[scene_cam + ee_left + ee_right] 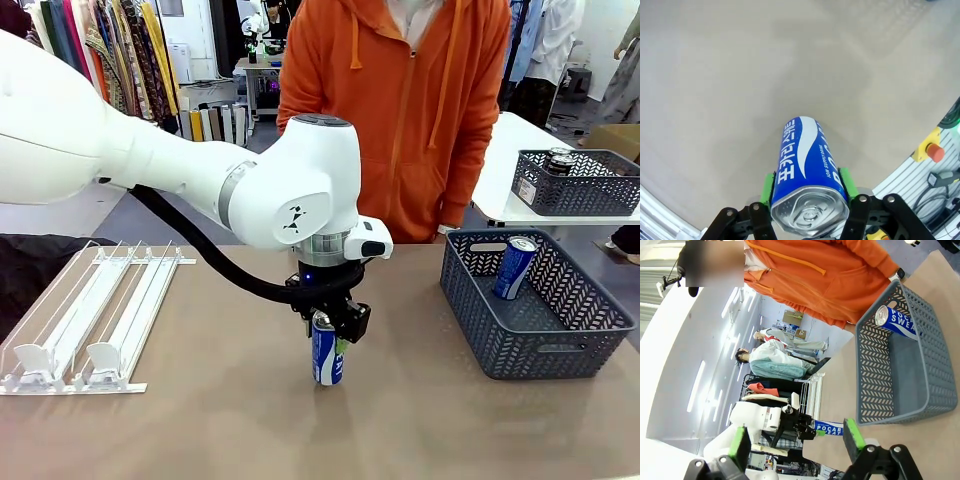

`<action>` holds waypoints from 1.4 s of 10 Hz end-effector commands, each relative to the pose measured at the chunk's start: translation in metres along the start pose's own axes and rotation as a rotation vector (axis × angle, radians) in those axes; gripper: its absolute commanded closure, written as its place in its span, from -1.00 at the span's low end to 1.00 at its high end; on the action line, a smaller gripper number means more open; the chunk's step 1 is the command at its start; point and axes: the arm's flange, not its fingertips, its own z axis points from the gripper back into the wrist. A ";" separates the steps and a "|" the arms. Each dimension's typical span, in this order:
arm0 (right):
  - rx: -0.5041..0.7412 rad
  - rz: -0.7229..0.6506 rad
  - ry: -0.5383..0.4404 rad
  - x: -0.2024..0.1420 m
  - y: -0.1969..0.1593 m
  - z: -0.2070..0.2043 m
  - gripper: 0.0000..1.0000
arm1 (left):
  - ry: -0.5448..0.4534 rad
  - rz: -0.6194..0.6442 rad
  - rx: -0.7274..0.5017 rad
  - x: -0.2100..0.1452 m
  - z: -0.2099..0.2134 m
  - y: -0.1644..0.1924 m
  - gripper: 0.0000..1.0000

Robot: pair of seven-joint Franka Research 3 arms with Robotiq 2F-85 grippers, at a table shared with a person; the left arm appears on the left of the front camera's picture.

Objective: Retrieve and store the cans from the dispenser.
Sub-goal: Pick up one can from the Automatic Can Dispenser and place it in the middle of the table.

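A blue-and-white Pocari Sweat can (326, 358) stands upright on the tan table, at the middle. My left gripper (329, 334) comes down over it, its green pads pressed on both sides of the can's upper part. In the left wrist view the can (807, 165) sits between the pads (769, 187), silver top toward the camera. The clear plastic dispenser (90, 310) lies at the table's left. My right gripper (796, 440) stands open in the air with nothing between its fingers. It looks sideways at the left arm and the held can (831, 428).
A grey mesh basket (590, 345) at the table's right holds another Pocari can (515, 267), leaning on its wall; the right wrist view shows both, basket (875, 370) and can (897, 320). A person in an orange hoodie (400, 110) stands across the table. A second basket (575, 190) sits on a white table behind.
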 end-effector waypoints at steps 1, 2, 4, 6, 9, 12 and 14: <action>0.010 0.015 -0.008 0.001 0.001 0.000 -1.00 | -0.019 0.010 0.023 0.000 0.003 0.003 -1.00; 0.010 0.015 -0.008 0.001 0.001 0.000 -1.00 | -0.025 0.013 0.024 -0.001 0.004 0.004 -1.00; 0.010 0.015 -0.008 0.001 0.001 0.000 -1.00 | -0.063 0.030 0.035 -0.014 0.021 0.005 -1.00; 0.010 0.015 -0.008 0.001 0.001 0.000 -1.00 | -0.165 0.082 0.038 -0.056 0.071 0.012 -1.00; 0.010 0.015 -0.008 0.001 0.001 0.000 -1.00 | -0.345 0.215 -0.114 -0.153 0.163 0.109 -1.00; 0.010 0.015 -0.008 0.001 0.001 0.000 -1.00 | -0.424 0.403 -0.469 -0.265 0.179 0.253 -1.00; 0.010 0.015 -0.008 0.001 0.001 0.000 -1.00 | -0.572 0.535 -0.798 -0.338 0.147 0.327 -1.00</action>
